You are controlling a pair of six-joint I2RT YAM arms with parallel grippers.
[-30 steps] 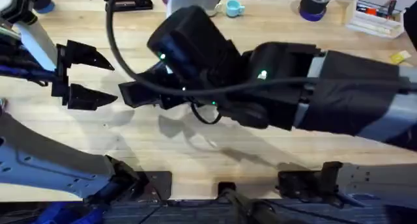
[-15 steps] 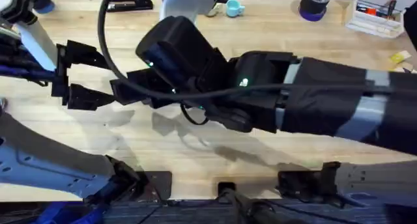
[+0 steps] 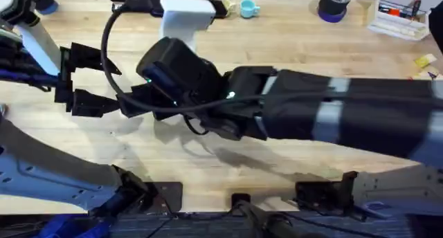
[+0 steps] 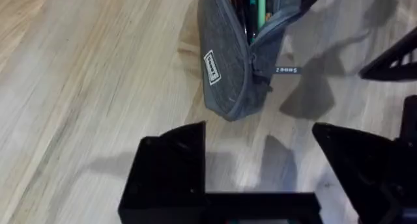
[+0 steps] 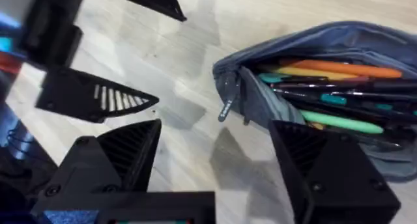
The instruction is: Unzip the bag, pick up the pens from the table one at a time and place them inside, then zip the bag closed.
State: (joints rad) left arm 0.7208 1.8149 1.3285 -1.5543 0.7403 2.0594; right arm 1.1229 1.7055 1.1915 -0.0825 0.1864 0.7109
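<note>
The bag (image 5: 313, 87) lies unzipped, pens (image 5: 326, 87) inside; the right gripper (image 5: 215, 165), open and empty, should pinch the zipper pull (image 5: 227, 103) squarely; the left gripper (image 4: 260, 178) gapes empty

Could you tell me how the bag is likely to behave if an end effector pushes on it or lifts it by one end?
The bag is soft fabric and unzipped, so it would probably sag and deform rather than slide stiffly. Lifted by one end, the loose pens inside might shift or spill through the opening. Its zipper pull dangles freely and would likely swing.
</note>
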